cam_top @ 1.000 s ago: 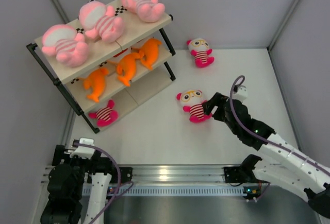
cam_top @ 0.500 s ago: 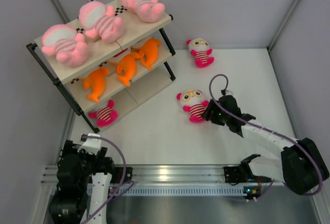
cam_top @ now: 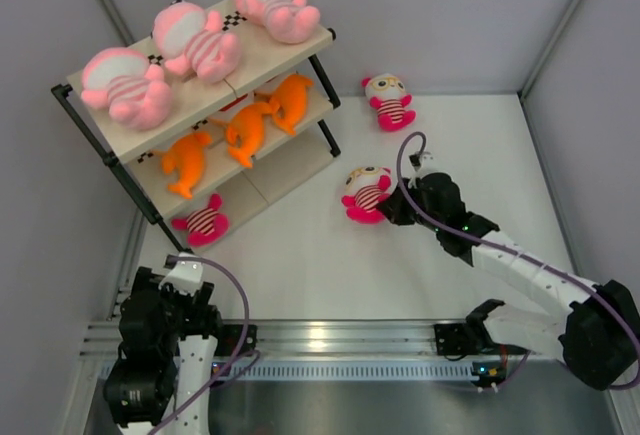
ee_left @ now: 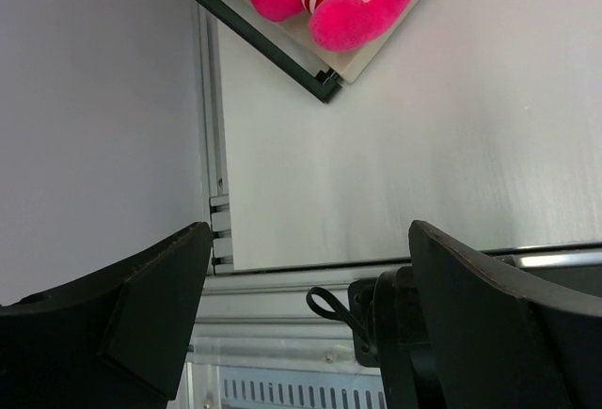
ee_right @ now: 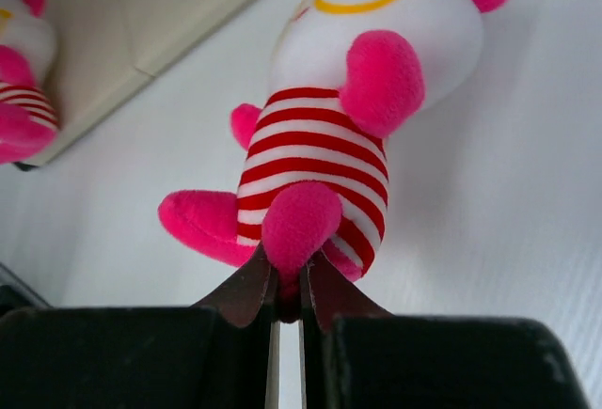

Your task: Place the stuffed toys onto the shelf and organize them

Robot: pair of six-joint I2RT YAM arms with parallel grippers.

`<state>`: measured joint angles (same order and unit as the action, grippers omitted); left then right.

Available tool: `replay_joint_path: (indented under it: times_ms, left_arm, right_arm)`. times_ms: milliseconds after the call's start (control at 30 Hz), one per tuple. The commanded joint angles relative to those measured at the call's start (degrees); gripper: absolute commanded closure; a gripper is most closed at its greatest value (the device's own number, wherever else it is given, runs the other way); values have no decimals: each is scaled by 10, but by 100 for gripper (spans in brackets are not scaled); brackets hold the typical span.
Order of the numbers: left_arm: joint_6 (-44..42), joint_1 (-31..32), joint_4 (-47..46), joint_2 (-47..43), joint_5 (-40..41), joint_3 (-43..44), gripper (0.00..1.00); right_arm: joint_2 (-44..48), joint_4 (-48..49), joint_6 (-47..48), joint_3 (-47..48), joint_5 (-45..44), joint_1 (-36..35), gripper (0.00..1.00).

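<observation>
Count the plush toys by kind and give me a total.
Pale pink plush: 3
Orange fish: 3
Striped dolls: 3, one held by the right tool
Total: 9

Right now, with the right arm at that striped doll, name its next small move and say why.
Probably carry the doll left and back, toward the shelf. The right fingers are pinched shut on a pink foot of the striped doll, so the grip looks made, and a matching doll already lies on the shelf's bottom tier, with bare board beside it.
</observation>
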<state>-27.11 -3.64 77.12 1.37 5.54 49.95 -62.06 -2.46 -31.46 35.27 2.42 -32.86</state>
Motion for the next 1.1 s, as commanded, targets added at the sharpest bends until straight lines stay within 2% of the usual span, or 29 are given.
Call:
replay_joint_path:
  times_ms: [0, 133, 267, 433, 700, 900, 1067]
  left_arm:
    - [6, -11, -57, -3, -9, -6, 8]
    - [-4, -15, -96, 3, -20, 8, 8]
    - [0, -15, -109, 4, -74, 12, 8]
    - [18, -15, -138, -1, -77, -21, 8]
    - [15, -18, -188, 0, -62, -59, 8]
    - [14, -19, -201, 0, -62, -69, 8]
    - [13, -23, -202, 2, -62, -71, 8]
  right_arm:
    - [-25, 82, -1, 56, 0, -41, 100]
    - [-123, 176, -32, 94, -6, -87, 100]
    - [-200, 241, -27, 168, 4, -141, 100]
    - [-301, 316, -36, 214, 28, -158, 100]
    - [-372, 328, -23, 277, 69, -158, 100]
    - [-508, 360, -67, 337, 88, -158, 100]
    - [-564, 380, -69, 395, 96, -158, 100]
